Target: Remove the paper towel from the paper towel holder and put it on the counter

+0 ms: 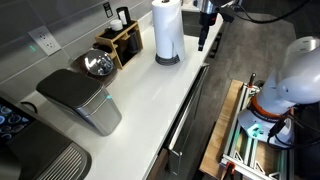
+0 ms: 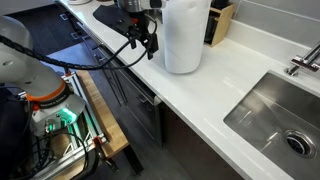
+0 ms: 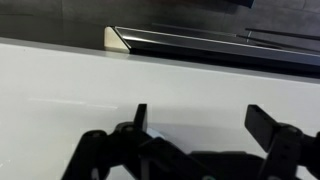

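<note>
The paper towel (image 1: 167, 30) is a tall white roll standing upright on its dark holder, whose ring base (image 1: 167, 61) shows under it on the white counter (image 1: 140, 100). It also shows in an exterior view (image 2: 186, 35). My gripper (image 1: 204, 42) hangs beside the roll, a short gap away, near the counter's edge; it also shows in an exterior view (image 2: 147, 45). In the wrist view its fingers (image 3: 200, 120) are spread open with nothing between them, over bare white counter (image 3: 100, 90). The holder's post is hidden inside the roll.
A wooden caddy (image 1: 122, 40) stands behind the roll by the wall. A metal bowl (image 1: 97, 64) and a grey bin (image 1: 85, 100) sit further along. A sink (image 2: 275, 115) is sunk into the counter. A wheeled frame (image 1: 250, 130) stands on the floor.
</note>
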`<state>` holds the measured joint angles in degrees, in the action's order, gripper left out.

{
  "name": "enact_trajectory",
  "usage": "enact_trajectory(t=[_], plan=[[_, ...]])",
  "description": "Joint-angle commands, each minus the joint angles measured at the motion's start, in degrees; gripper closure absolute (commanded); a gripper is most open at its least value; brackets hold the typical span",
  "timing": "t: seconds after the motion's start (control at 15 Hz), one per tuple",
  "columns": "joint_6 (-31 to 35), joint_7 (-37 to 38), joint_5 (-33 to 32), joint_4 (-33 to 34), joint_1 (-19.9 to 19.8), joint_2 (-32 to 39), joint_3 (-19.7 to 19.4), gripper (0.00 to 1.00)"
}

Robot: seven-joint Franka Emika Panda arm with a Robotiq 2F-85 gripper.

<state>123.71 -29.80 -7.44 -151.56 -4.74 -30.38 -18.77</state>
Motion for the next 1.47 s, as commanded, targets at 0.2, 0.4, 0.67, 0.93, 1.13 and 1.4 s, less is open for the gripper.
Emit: enact_trajectory(t=[0.2,0.4,0.67,0.93,1.13,1.4], plan=[[1.3,4.1,3.5,1.7,-1.1,0.8,1.1,0.0],[2.0,12.6,4.8,4.6,-3.2,2.3,2.2,0.0],[1.1,21.3,8.3,8.2,-5.0,3.4,2.6,0.0],[0.7,26.9,15.1,10.6,-6.1,3.8,1.5,0.0],[0.8,30.9,20.2,11.8,-7.1,4.0,1.2,0.0],[2.0,36.9,27.3,12.7,-7.7,4.1,1.2,0.0]])
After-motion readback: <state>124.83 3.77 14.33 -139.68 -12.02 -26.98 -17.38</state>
